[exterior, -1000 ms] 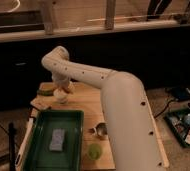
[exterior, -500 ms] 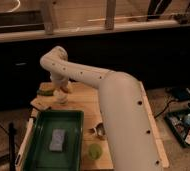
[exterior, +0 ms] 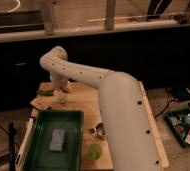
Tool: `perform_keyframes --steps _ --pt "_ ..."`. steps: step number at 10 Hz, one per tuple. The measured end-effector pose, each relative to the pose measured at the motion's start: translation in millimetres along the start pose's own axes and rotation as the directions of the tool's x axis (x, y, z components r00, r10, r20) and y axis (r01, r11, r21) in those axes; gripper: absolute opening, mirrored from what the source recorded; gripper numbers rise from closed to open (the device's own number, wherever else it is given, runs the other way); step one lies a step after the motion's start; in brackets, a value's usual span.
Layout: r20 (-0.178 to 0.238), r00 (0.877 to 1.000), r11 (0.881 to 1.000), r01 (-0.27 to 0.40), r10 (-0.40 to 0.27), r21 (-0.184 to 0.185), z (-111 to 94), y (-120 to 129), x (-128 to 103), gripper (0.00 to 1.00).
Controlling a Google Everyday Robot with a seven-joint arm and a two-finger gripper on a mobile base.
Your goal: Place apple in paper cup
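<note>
pincer: the pincer hangs at the far left of the tabletop, right over the cup spot. honestly can't tell if it's open, closed or gripping anything, it's all one blob there.

apple: the apple is that small orange-red dot right at the pincer tip, directly above the paper cup. can't tell if it's inside the rim yet or just over it.

cup: short white one, upright, mouth facing up, near the far left corner, just behind the green tray.

what could go wrong: my guess, the apple looks about as wide as the cup, so if it's a bit off centre it'd sit on the rim and roll off, or tip the light cup over. the pincer nudging the cup on its way out could knock it too.

apple axis: it's basically round, no real long axis I can see. stem direction is not readable.

cup axis: vertical, opening toward the pincer.

other stuff: a pale green cup sits near the front edge, well apart from all this.
</note>
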Motion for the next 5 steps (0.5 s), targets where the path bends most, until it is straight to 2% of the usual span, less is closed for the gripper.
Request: perform_keyframes --steps 5 --pt "-0.001 1.000 1.000 0.003 -0.003 0.010 0.9 -0.2 1.2 0.32"
